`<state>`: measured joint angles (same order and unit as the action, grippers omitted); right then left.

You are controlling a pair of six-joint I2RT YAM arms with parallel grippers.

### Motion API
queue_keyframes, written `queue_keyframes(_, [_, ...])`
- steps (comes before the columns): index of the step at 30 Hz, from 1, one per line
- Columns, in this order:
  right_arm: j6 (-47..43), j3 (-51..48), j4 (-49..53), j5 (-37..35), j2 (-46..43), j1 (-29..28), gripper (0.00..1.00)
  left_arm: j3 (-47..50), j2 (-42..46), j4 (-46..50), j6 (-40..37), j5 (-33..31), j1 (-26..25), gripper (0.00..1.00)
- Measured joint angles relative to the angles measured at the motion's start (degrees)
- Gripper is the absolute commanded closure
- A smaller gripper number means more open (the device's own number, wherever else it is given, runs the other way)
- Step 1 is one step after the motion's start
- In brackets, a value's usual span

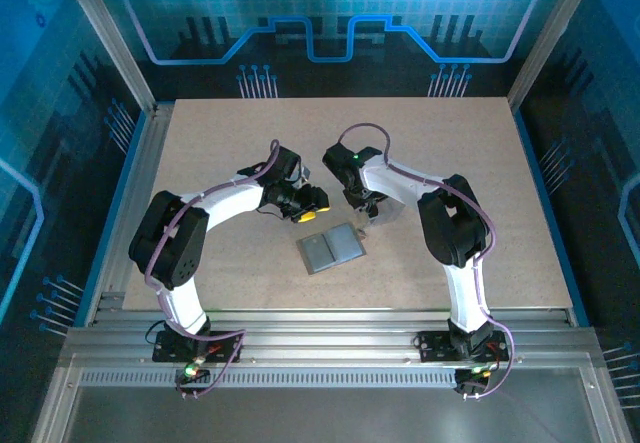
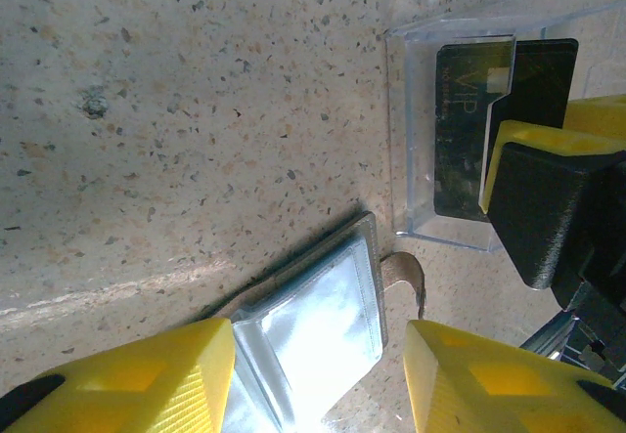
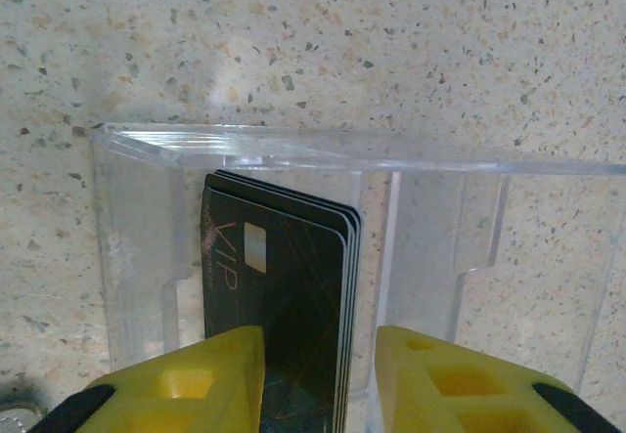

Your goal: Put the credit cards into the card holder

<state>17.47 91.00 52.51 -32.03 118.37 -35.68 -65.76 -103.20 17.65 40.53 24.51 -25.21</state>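
A stack of black credit cards (image 3: 284, 296) marked VIP stands on edge inside a clear plastic box (image 3: 293, 154). My right gripper (image 3: 318, 379) is open and straddles the stack: its left finger lies against the front card, while a gap separates its right finger from the stack. The grey-silver card holder (image 1: 332, 248) lies unfolded on the table in front of both grippers. Just behind it hovers my left gripper (image 1: 308, 203), open, the card holder (image 2: 323, 325) lying beneath its yellow fingertips (image 2: 127, 379). The left wrist view also takes in the black cards (image 2: 465, 110) and the right gripper's fingers (image 2: 548, 198).
The clear box (image 2: 430, 189) sits just past the card holder's far edge, about a finger's width away. A small brown tab (image 2: 406, 272) sticks out from the holder toward the box. Speckled tabletop (image 1: 220, 143) stretches on all sides, bounded by the aluminium frame (image 1: 140, 163).
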Motion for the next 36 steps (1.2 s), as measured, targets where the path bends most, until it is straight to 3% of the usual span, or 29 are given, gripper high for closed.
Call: queue_keyframes(36, [-1.5, 0.3, 1.9, -3.3, -0.8, 0.1, 0.70, 0.0, 0.0, 0.0, 0.0, 0.0, 0.1, 0.50])
